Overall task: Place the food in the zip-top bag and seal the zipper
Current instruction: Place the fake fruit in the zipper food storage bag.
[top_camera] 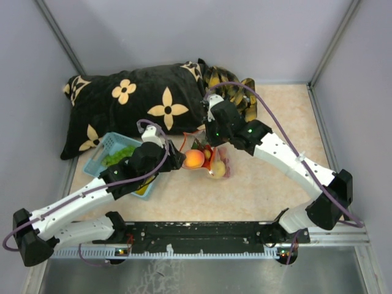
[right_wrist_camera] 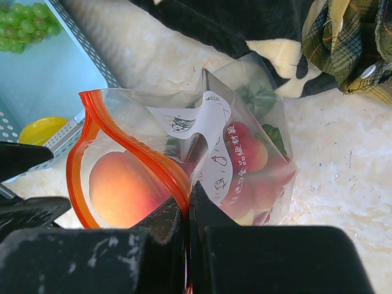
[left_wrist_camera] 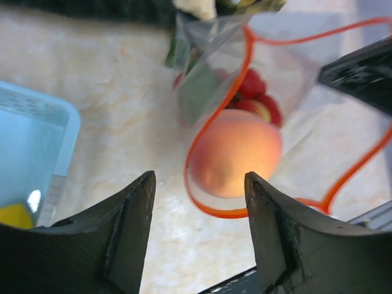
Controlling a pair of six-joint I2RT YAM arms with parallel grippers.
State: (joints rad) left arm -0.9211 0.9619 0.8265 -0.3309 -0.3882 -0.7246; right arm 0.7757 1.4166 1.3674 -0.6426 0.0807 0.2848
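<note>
Zip-top bag (right_wrist_camera: 236, 144) rim pinched in right jaws, mouth gaping wide

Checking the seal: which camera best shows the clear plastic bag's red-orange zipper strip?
Right wrist: the red-orange zipper strip curves open, sharp. Left wrist shows a blurred loop; top view, a thin trace.

Bare desk (top_camera: 245, 197) lies free in the lower middle of the top view. The black pillow (top_camera: 122, 104) closes the upper left, the blue basket (top_camera: 98, 160) the left side. The round fruit (right_wrist_camera: 122, 187) fills most of the mouth of the zip-top bag (right_wrist_camera: 245, 122).
</note>
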